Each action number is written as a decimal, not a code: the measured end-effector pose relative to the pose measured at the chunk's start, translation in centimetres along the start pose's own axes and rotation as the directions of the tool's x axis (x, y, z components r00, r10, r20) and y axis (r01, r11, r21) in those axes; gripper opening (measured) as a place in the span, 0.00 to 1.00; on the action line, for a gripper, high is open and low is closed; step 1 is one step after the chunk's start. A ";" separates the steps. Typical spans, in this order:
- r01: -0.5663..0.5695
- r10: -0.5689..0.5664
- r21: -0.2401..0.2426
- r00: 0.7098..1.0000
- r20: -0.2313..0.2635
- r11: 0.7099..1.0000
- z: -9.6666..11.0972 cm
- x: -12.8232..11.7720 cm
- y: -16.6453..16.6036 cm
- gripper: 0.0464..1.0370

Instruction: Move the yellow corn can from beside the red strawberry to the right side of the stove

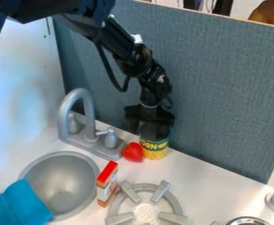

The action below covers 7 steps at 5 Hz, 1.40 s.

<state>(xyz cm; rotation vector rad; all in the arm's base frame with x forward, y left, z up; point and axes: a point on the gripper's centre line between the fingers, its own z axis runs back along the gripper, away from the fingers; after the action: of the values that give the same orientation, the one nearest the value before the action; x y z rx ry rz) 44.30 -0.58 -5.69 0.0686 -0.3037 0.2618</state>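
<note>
Behind the gripper (pixel 151 126), a broad grey-blue fabric panel (pixel 221 83). Below and around it, a white counter (pixel 207 176); well off toward the view's left, an upright white board (pixel 22 88). Leading down to the gripper from the upper left of the view, a jointed black arm (pixel 124 50), with a dark cable looped alongside. Down and left of the gripper, a round grey sink basin (pixel 63 176). Almost straight below in the view, nearer the camera, a grey burner (pixel 145 212) with four raised bars. Closer in, just left of the gripper, a grey arched faucet (pixel 90 118) with two handles on one base. Far down to the lower left, a bright blue cloth (pixel 19 206), draped over the basin's rim. Directly under the gripper and right at it, an upright can (pixel 154 151) with a dark green and yellow corn label, its upper part dark and hard to make out. Impossible to tell whether clenched on the can or released around its top. Farther below the gripper, between basin and burner, a small upright box (pixel 106 182), red on top with white and orange sides. Smallest, just below and left of the gripper, close beside the can, a rounded red object (pixel 133 152).
</note>
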 end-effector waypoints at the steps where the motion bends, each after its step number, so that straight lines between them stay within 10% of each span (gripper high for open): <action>1: 0.030 -0.030 -0.049 1.000 -0.005 0.998 0.1 -0.3 -1.5 0.97; 7: 0.203 -0.213 -0.223 0.977 -0.022 0.953 1.0 -3.0 -11.2 0.97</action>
<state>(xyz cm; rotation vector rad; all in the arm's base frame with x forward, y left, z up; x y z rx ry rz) 44.24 -12.22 -5.91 -0.1240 -0.2762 0.0194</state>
